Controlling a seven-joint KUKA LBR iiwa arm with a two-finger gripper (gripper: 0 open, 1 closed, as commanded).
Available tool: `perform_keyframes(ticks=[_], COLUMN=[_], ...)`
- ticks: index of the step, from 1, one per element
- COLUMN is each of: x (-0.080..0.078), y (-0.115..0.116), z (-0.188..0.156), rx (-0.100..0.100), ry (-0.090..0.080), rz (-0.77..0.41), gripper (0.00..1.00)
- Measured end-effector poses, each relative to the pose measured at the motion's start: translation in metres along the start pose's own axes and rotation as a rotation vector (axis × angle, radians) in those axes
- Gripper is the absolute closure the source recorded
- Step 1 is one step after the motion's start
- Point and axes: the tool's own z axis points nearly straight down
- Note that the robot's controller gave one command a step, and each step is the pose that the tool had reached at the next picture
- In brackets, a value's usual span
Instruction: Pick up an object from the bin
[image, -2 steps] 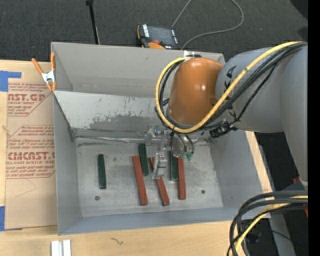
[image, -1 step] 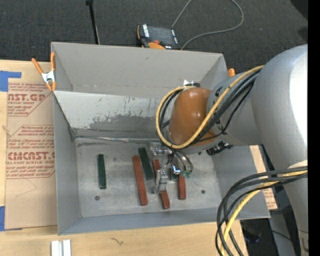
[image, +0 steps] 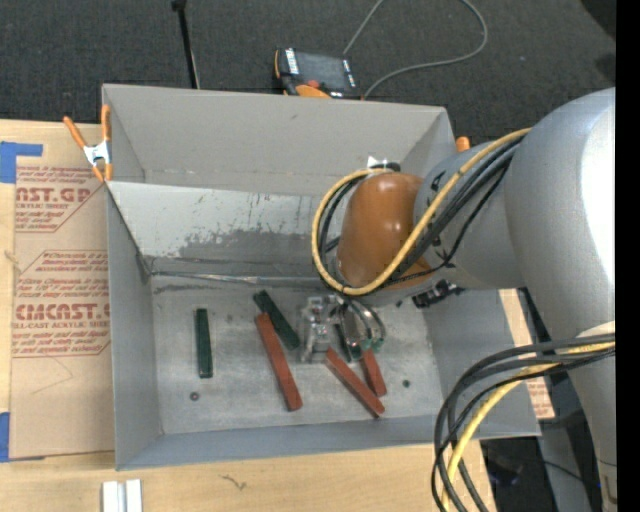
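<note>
Gripper (image: 335, 338) is hanging low in the bin (image: 135, 330), just right of the floor's middle, with the arm's orange cover (image: 378, 225) and cables (image: 330, 215) looming over it from the right edge. It is sitting at the upper ends of a pair of red sticks (image: 357, 386), which are slanting away toward the near right corner. Just to its left a dark green stick (image: 274, 317) is lying tilted beside a longer red stick (image: 279, 364), the two close enough that they may be touching. A lone green stick (image: 203, 343) is resting well apart, toward the left wall and roughly parallel to it. How wide the jaws are standing cannot be told, because the gripper's own metal body is hiding them, and nothing is showing clearly between them. Every stick appears to be lying flat on the floor, so by the look of it nothing is being lifted yet. The descent seems to be done, and the pick is judged to be at the point of the grasp itself. On that reading the gripper is best placed for the red pair. Closing on one stick, raising it clear of its neighbour and carrying it above the bin's rim are all remaining.
</note>
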Motion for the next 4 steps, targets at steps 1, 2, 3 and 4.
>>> perform_keyframes(ticks=[1, 2, 3, 4], x=[0.025, 0.024, 0.018, 0.069], y=[-0.071, -0.068, -0.173, -0.151], z=[0.0, 0.0, -0.001, 0.001], rx=[0.002, 0.001, 0.004, -0.001], ry=[0.004, 0.003, 0.0, 0.006], rz=[0.122, 0.118, 0.066, 0.209], gripper=[1.0, 0.0, 0.0, 0.0])
